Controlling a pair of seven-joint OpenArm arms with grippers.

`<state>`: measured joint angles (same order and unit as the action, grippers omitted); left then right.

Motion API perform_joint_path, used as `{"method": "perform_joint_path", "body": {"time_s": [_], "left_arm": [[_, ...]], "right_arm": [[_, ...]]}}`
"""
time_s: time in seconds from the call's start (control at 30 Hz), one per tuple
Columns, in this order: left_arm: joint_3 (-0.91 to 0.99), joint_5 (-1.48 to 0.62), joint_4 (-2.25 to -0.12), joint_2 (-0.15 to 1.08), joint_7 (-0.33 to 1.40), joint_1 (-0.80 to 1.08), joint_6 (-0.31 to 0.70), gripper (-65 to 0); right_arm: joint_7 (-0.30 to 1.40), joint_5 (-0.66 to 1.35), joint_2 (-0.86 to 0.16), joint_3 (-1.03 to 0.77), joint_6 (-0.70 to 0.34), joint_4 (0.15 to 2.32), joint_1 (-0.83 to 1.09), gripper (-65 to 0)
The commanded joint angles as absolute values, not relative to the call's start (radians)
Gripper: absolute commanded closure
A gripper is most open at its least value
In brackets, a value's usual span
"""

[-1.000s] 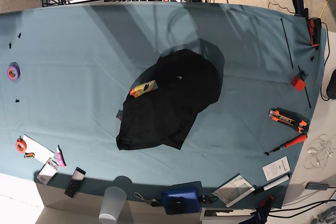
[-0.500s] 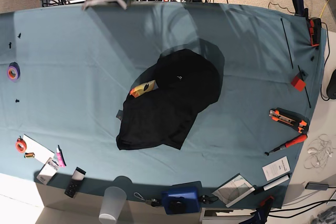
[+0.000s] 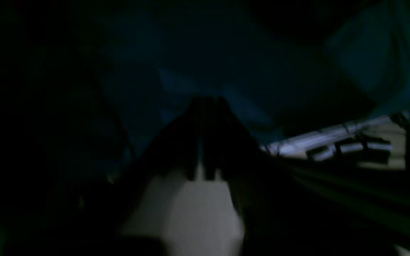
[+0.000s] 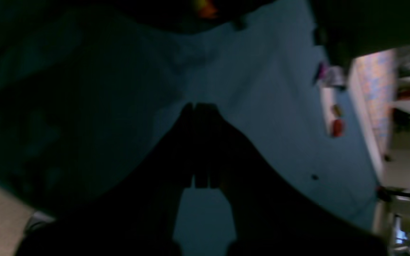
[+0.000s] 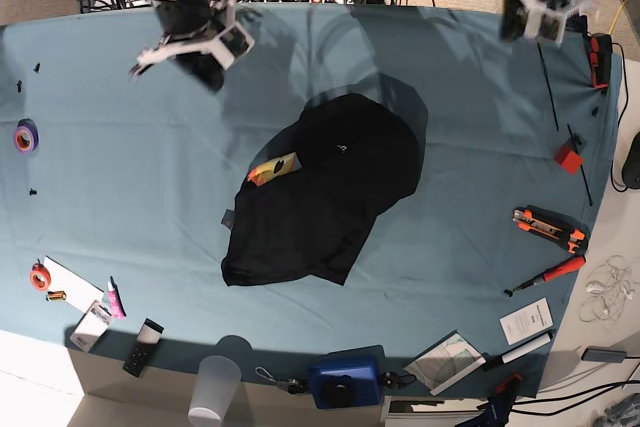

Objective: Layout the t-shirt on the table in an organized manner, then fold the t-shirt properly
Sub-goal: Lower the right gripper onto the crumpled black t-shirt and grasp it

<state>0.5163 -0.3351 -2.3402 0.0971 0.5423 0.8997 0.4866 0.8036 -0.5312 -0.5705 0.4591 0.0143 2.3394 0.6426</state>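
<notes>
Large black soft-fabric t-shirt (image 5: pixel 320 197) with orange-yellow print lies bunched, unspread, on the wide teal-cloth table (image 5: pixel 120 207), well apart from both claws. Right claw (image 4: pixel 200 106): tips together, empty. Left claw (image 3: pixel 206 101): tips together. Layout and folding not yet begun.

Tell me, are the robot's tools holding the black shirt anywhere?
No. The t-shirt lies bunched on the table, and neither the left tool nor the right tool touches it.
</notes>
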Motion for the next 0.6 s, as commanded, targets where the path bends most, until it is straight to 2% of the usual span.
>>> {"method": "perform_joint_path", "body": {"time_s": [0.0, 0.07, 0.13, 0.2, 0.27, 0.3, 0.4, 0.43, 0.57], "left_arm": [[0.519, -0.345, -2.356, 0.101, 0.500, 0.899, 0.503, -11.3], [0.519, -0.345, -2.356, 0.101, 0.471, 0.872, 0.545, -20.2], [0.519, -0.345, -2.356, 0.101, 0.438, 0.852, 0.574, -26.3], [0.519, -0.345, -2.356, 0.101, 0.424, 0.832, 0.596, -29.2], [0.519, -0.345, -2.356, 0.101, 0.425, 0.813, 0.604, -29.3], [0.519, -0.345, -2.356, 0.101, 0.425, 0.807, 0.603, -29.3], [0.519, -0.345, -2.356, 0.101, 0.425, 0.797, 0.603, -29.3], [0.519, -0.345, -2.356, 0.101, 0.424, 0.797, 0.603, -29.3], [0.519, -0.345, -2.356, 0.101, 0.424, 0.797, 0.603, -29.3]], "right_arm": [[0.788, -0.562, -0.579, 0.456, 0.027, 2.356, 0.645, 0.0], [0.788, -0.577, -0.579, 0.456, 0.027, 2.356, 0.645, 0.0], [0.788, -0.577, -0.579, 0.456, 0.026, 2.356, 0.645, 0.0], [0.786, -0.577, -0.579, 0.456, 0.026, 2.356, 0.645, 0.0], [0.787, -0.577, -0.579, 0.456, 0.026, 2.356, 0.645, 0.0], [0.786, -0.577, -0.579, 0.456, 0.026, 2.356, 0.645, -3.9], [0.784, -0.577, -0.579, 0.456, 0.026, 2.356, 0.645, -21.8], [0.776, -0.577, -0.579, 0.456, 0.027, 2.356, 0.645, -24.7], [0.748, -0.577, -0.576, 0.456, 0.027, 2.356, 0.645, -25.0]]}}
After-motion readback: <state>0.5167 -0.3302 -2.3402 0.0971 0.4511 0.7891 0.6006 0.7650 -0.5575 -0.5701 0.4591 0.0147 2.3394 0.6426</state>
